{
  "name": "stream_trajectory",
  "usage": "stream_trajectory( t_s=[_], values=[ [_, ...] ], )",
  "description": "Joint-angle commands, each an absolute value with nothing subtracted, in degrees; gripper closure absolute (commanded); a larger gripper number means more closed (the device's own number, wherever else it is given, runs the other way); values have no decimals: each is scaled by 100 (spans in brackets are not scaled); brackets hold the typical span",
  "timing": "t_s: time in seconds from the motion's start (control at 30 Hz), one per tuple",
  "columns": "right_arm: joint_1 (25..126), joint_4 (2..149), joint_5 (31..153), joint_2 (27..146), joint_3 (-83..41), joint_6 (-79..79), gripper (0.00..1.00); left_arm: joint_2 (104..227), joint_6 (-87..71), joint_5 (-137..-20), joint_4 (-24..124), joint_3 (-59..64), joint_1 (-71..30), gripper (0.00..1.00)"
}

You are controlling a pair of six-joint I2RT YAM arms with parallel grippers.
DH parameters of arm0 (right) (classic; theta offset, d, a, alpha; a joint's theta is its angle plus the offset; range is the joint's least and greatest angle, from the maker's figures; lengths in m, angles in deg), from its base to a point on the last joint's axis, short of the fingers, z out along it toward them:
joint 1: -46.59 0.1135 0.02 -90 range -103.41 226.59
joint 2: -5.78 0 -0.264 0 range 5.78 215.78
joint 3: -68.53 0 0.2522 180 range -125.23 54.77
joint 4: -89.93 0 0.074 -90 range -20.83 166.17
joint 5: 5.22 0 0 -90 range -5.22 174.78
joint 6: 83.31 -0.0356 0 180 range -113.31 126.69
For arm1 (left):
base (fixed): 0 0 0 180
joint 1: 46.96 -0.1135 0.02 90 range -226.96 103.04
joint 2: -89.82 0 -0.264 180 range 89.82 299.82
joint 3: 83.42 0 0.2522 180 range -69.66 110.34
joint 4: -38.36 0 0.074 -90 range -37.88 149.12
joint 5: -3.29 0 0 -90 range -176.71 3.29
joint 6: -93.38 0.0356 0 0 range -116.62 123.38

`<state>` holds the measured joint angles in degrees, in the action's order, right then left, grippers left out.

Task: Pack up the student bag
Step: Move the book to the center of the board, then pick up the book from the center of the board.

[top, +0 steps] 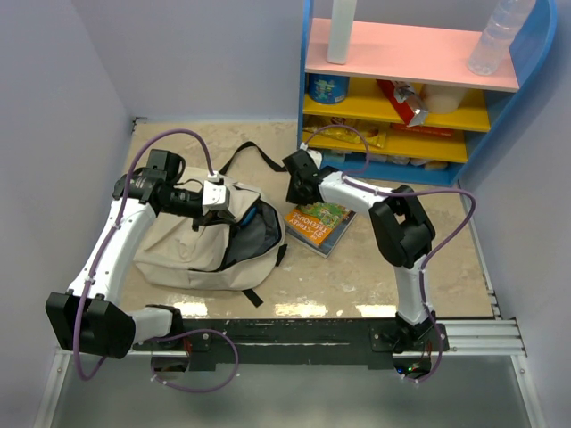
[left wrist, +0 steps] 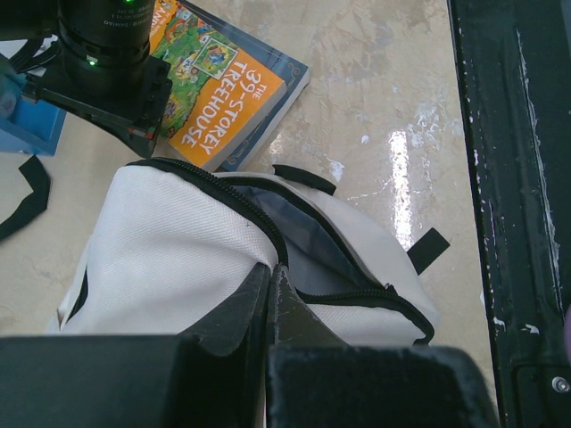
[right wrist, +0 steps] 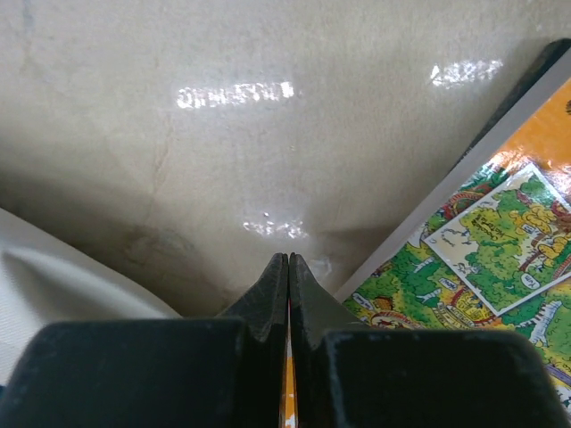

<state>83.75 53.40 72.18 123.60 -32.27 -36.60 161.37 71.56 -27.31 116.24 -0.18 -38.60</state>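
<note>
**Top external view.** The student bag point(top: 192, 245) lay on the desk point(top: 375, 267) left of centre, its zip mouth gaping toward the book point(top: 319, 225). The left arm point(top: 116, 241) reached over the bag and the right arm point(top: 401, 227) toward the book's far corner. Loading the book would probably go best with the mouth held wide and the book slid in flat.

**Left wrist view.** The left fingers point(left wrist: 241, 308) met at the zip rim. Whether cloth lay between them could not be told, and the bag's interior was in shadow.

**Right wrist view.** The right fingers point(right wrist: 266, 294) were pressed together over bare desk, just beside the book's edge. The book's title was cut off.
</note>
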Motion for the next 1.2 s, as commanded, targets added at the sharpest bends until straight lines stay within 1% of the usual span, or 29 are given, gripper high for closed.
stream_trajectory(
  t_s=[0.0, 0.5, 0.83, 1.17],
  values=[
    [8341, 5384, 7028, 12232, -3101, -3664, 100, 15960, 7342, -2238, 11479, 4, -3879, 100],
    [7990, 5586, 7028, 11460, -2170, -3735, 100, 15960, 7351, -2246, 11514, -5, -3879, 100],
    [7920, 5622, 7081, 11213, -2037, -3708, 100, 15952, 7378, -2255, 11540, -13, -3888, 100],
    [7621, 5656, 7300, 11108, -1757, -3708, 100, 15934, 7386, -2281, 11549, 4, -3897, 100]
  ],
)
